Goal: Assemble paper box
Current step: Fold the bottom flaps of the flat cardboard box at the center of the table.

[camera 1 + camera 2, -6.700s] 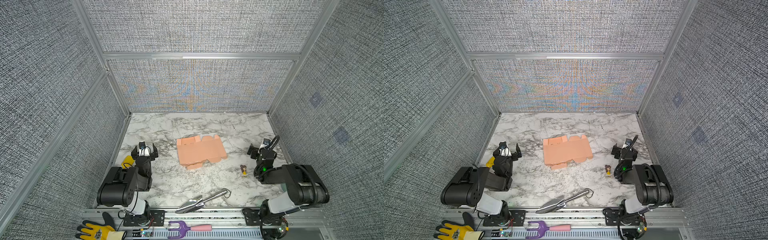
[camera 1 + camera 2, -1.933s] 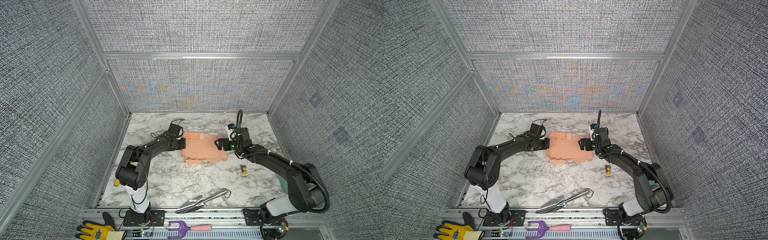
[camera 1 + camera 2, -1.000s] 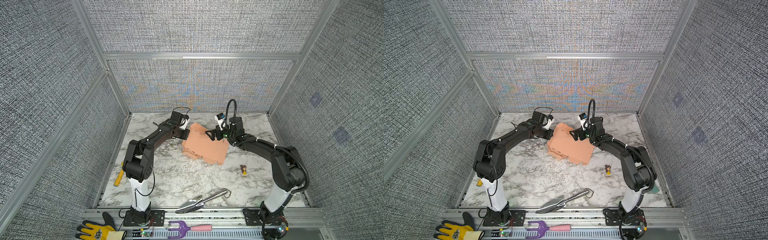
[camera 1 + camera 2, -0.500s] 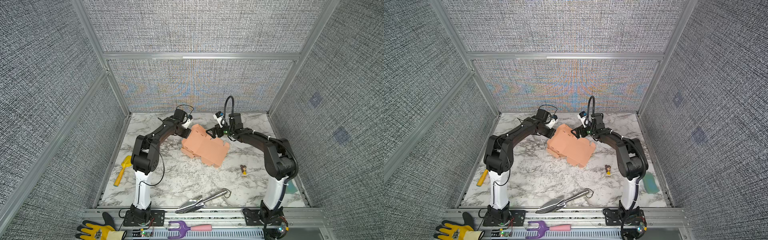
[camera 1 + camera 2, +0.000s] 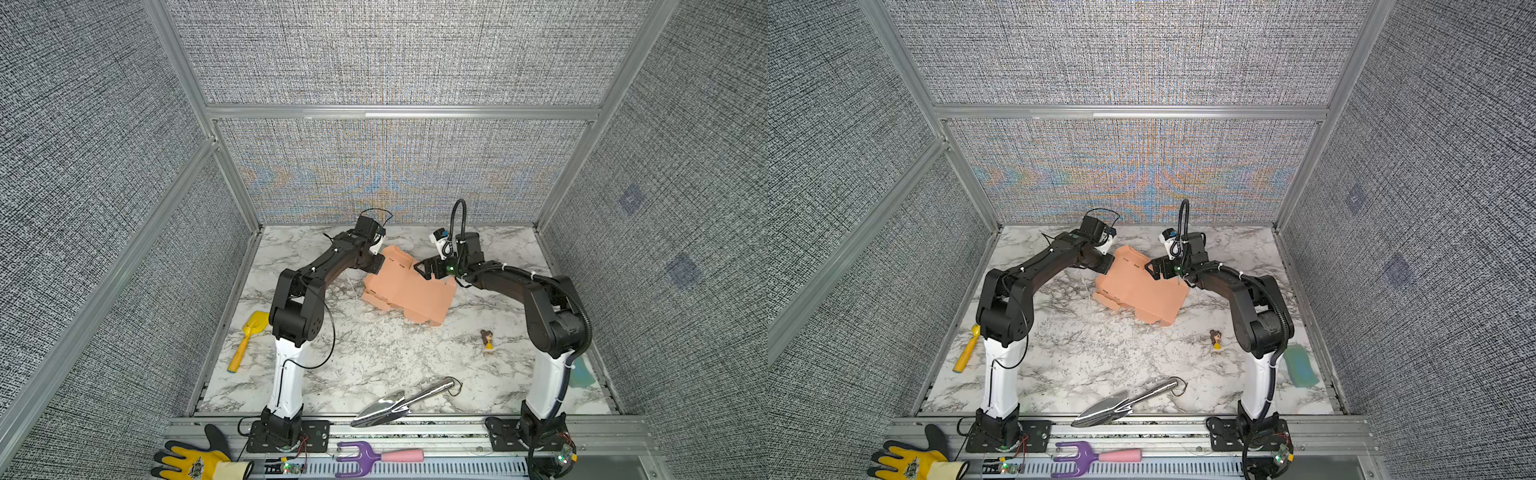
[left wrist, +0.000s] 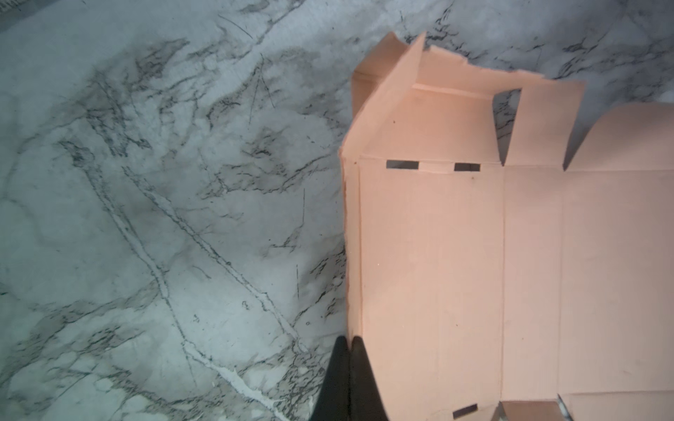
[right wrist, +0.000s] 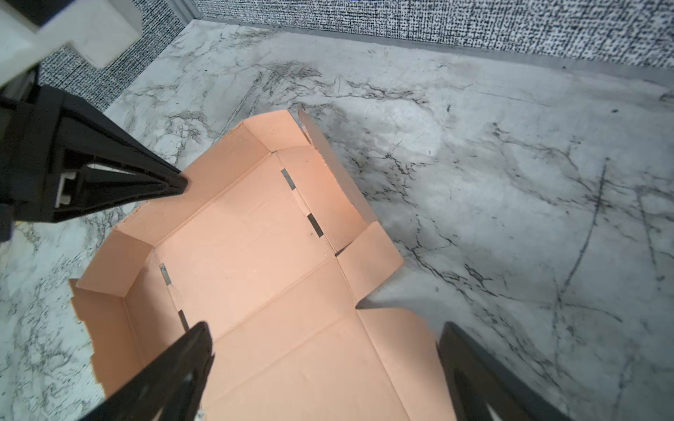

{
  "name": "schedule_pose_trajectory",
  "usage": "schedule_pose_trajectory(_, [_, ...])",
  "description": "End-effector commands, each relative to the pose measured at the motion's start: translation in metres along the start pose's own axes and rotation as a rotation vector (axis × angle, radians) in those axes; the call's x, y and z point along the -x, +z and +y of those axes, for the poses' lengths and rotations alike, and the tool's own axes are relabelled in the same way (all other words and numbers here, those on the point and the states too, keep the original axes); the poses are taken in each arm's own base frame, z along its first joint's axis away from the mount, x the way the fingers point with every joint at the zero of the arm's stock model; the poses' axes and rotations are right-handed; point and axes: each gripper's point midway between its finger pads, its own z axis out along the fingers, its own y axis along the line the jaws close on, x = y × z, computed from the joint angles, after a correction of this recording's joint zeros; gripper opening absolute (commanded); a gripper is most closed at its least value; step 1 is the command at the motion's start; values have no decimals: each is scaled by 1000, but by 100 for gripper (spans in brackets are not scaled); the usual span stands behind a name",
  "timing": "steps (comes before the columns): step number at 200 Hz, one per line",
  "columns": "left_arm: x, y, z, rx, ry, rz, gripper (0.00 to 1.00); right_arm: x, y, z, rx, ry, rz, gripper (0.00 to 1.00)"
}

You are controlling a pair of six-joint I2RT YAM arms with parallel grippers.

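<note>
The paper box [image 5: 409,291] [image 5: 1142,293] is a salmon-pink creased cardboard sheet with partly raised flaps. It rests tilted on the marble table, its far left edge lifted. My left gripper [image 5: 376,266] [image 5: 1106,264] [image 6: 348,340] is shut on the thin edge flap at that far left side. In the right wrist view its black fingers [image 7: 157,184] meet the side flap of the box [image 7: 255,255]. My right gripper [image 5: 424,270] [image 5: 1152,270] [image 7: 324,344] hovers open over the box's far right part, with bare cardboard between its fingers.
A yellow toy shovel [image 5: 249,336] lies left of the left arm. Front centre is a metal trowel [image 5: 399,403], right of the box a small figurine [image 5: 487,338], and by the right wall a teal sponge [image 5: 1302,365]. Fabric walls close in three sides.
Both arms came out from their folded rest to the box. The left gripper took its far left edge and raised it, tilting the sheet. In the last half second little moved.
</note>
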Motion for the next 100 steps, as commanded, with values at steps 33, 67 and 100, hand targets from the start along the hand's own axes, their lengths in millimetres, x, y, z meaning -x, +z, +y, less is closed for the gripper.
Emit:
schedule_pose_trajectory(33, [-12,5,-10,21,3,31,0,25,1,25,81,-140,-115,98])
schedule_pose_trajectory(67, [-12,-6,-19,-6,44,3,0,36,13,29,128,-206,-107,97])
schedule_pose_trajectory(100, [-17,-13,-19,-8,88,4,0,40,20,31,158,-189,-75,94])
